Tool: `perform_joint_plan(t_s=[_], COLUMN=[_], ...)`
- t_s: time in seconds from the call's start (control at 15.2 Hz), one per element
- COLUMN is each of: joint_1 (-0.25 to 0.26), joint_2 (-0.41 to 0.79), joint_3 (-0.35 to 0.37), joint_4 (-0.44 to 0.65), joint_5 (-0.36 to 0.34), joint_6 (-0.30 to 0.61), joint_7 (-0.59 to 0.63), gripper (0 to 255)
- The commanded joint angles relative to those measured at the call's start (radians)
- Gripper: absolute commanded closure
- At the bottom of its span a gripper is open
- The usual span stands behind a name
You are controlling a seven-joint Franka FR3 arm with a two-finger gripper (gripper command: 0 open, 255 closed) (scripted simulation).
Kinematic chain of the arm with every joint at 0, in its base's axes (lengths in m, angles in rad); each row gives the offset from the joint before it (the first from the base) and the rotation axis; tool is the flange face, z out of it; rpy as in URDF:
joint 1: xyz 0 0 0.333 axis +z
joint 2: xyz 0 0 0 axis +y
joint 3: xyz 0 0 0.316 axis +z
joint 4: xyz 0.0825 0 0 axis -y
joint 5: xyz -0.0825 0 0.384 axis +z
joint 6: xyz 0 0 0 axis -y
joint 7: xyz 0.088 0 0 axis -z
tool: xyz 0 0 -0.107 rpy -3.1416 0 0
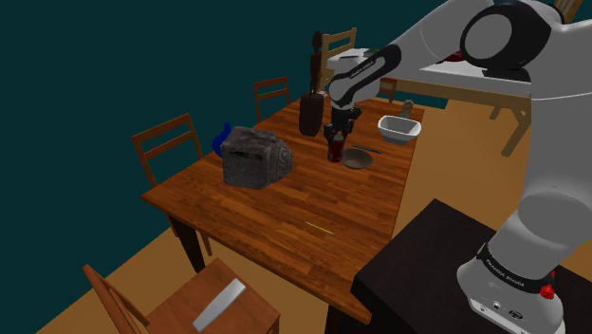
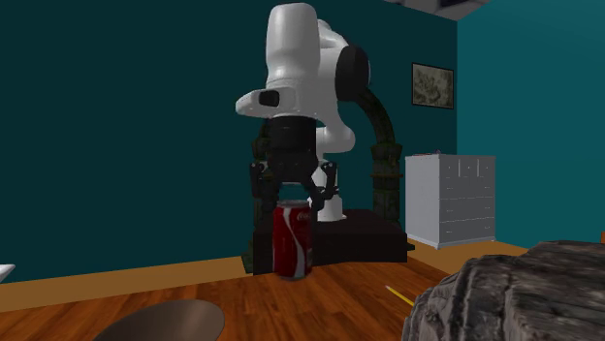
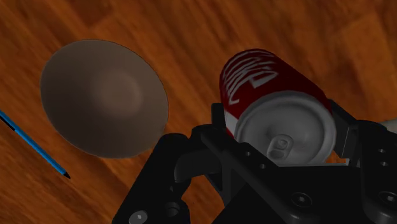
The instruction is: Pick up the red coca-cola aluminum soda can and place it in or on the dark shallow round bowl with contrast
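Straddling gripper (image 2: 289,199): fingers apart, flanking the top of the red can (image 2: 294,242), clamping nothing (no contact visible).
Red can: upright on wooden table (image 1: 285,213).
Dark bowl (image 3: 105,98): beside it.

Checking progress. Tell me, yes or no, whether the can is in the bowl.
No, the can stands on the table beside the bowl.

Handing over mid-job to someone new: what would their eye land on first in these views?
The red can stands upright on the wooden table, and the black pincer is open astride its top. Close beside it lies the dark shallow bowl, empty. Further along the table sits a big grey rock-like lump.
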Motion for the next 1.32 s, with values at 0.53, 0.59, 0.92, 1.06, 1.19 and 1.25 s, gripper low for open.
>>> perform_joint_plan(t_s=[0.53,0.59,0.92,1.06,1.19,1.25], joint_1=[-0.151,-0.166,-0.234,-0.234,-0.234,-0.235], joint_2=[0.122,0.139,0.232,0.243,0.256,0.263], joint_3=[-0.036,-0.039,-0.050,-0.050,-0.050,-0.049], joint_4=[0.227,0.259,0.433,0.425,0.419,0.416], joint_5=[0.025,0.028,0.038,0.039,0.040,0.040], joint_6=[-0.105,-0.120,-0.201,-0.182,-0.163,-0.154], joint_7=[-0.197,-0.215,-0.292,-0.293,-0.293,-0.293], gripper=[255,255,255,255,255,255])
